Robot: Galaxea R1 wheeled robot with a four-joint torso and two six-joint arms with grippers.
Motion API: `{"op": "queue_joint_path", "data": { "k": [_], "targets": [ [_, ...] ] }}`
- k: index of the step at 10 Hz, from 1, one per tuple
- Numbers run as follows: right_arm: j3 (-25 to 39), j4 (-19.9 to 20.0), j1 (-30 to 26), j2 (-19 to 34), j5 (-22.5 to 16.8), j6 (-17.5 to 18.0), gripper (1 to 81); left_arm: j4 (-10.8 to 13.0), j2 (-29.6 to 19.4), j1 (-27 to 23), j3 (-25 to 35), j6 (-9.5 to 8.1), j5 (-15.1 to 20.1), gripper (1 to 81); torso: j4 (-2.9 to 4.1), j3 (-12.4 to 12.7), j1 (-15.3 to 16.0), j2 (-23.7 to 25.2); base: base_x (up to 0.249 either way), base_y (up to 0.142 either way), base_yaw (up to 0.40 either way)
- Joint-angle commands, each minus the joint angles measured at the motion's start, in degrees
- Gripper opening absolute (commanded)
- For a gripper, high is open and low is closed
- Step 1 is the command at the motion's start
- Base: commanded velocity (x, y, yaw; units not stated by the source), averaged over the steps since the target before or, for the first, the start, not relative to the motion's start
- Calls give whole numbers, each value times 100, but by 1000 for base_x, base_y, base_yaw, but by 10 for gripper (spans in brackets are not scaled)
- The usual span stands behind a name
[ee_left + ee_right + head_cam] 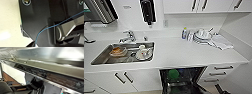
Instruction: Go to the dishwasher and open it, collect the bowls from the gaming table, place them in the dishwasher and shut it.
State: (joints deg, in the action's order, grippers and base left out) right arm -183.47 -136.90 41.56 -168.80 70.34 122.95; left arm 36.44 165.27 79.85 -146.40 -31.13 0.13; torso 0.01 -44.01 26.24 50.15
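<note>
Sitting inside the open dishwasher (184,80): a green bowl (173,74).

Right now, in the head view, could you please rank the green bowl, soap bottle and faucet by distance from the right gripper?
From the right gripper:
1. Green bowl, in the open dishwasher.
2. Soap bottle, at the counter's back.
3. Faucet, behind the sink, far left.

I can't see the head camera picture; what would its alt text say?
An open dishwasher under a white kitchen counter holds a green bowl. To its left, a steel sink holds dirty dishes; white crockery and a cloth sit on the counter's right.
</note>
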Motion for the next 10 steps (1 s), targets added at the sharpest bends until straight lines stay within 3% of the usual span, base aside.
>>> {"op": "queue_joint_path", "data": {
  "k": [1,2,4,8,10],
  "targets": [
    [224,153,-319,-68,-757,201,811,-49,-99,-35,14,20,329,811,0,0,0,0,0,0,0],
    [400,523,-362,-51,-978,308,811,-40,-108,-26,23,20,329,811,-1,0,0,2,0,0,0],
    [489,998,-818,-24,-908,404,811,-40,-125,9,41,20,321,811,-1,5,0,5,0,0,0],
    [805,1341,-1434,-25,-899,826,811,-40,-169,70,23,29,321,811,-1,5,0,5,0,0,0],
    [814,1886,-1636,72,-890,853,811,12,-143,62,32,29,321,811,-3,5,0,7,0,0,0]
  ]
}}
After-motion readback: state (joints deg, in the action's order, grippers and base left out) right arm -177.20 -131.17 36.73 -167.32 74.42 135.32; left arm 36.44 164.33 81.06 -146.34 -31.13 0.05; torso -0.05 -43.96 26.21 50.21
